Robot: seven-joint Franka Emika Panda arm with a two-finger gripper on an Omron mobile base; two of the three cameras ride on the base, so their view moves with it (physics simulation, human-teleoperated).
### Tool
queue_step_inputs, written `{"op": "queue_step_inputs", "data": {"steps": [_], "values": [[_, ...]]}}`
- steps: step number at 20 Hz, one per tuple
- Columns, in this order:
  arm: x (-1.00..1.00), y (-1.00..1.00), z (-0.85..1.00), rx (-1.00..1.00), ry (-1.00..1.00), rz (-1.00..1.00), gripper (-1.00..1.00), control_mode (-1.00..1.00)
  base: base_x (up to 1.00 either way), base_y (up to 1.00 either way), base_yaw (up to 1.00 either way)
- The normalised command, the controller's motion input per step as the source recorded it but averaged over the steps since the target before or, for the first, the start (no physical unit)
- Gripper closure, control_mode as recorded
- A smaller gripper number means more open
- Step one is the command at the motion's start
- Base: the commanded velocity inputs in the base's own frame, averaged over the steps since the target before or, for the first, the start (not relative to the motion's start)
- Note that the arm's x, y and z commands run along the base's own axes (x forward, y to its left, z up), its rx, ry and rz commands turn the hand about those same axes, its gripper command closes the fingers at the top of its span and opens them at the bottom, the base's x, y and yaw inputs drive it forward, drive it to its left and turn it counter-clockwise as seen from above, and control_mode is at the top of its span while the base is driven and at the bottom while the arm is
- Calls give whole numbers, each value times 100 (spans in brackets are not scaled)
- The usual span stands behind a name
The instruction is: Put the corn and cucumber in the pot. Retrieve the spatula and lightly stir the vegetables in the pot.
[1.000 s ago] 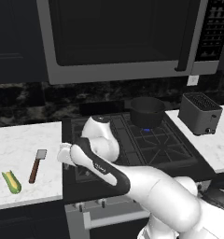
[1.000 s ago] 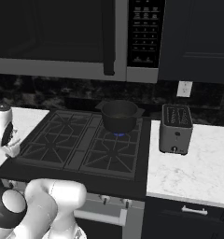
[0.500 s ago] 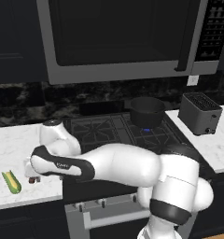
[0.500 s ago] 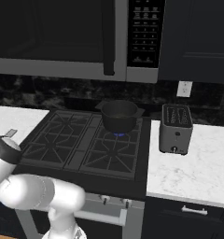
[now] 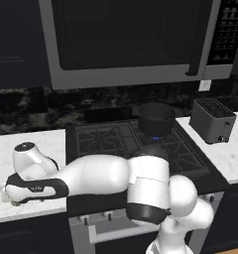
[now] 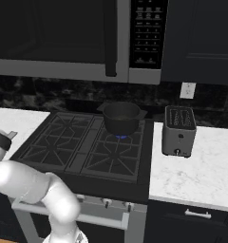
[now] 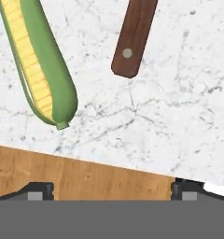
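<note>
Yellow corn (image 7: 37, 65) lies on the counter (image 7: 170, 116) at upper left, spatula (image 7: 134, 37) beside; pot (image 5: 156, 118) looks empty. Gripper (image 7: 111, 190) released, nothing done yet.

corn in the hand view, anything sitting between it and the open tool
Nothing visible does. The corn lies on bare marble ahead of the open tool, off to one side of it. The spatula handle lies apart on the other side, not touching the corn.
</note>
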Motion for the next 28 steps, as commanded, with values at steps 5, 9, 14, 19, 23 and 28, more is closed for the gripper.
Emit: {"op": "queue_step_inputs", "data": {"steps": [5, 9, 14, 19, 23, 28], "values": [[46, 69, -20, -3, 0, 0, -100, -100, 0, 0, 0], [55, 36, -37, -3, -1, 0, -100, -100, 0, 0, 0], [31, 25, -49, 0, -2, 0, -100, -100, 0, 0, 0], [-15, -3, -35, 0, -3, 0, 100, -100, 0, 0, 0], [-53, -33, 0, 1, -12, 0, 100, -100, 0, 0, 0], [-76, -78, 34, 2, -20, 1, 100, -100, 0, 0, 0]]}}
